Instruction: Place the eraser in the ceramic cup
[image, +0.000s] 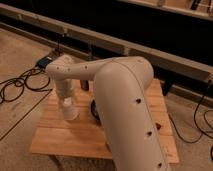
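Note:
My white arm fills the middle of the view and bends down over the left part of the wooden table (60, 135). The gripper (70, 113) points down at the table, left of the bowl. A small dark brown ceramic cup (85, 85) stands upright at the back of the table, just behind and to the right of my wrist. The eraser is not in view.
A wide black bowl (94, 111) sits mid-table, mostly hidden by my arm. A small dark reddish object (158, 126) lies on the right side of the table. Cables (20, 85) and a power block (45, 62) lie on the floor at the left. A long rail runs behind.

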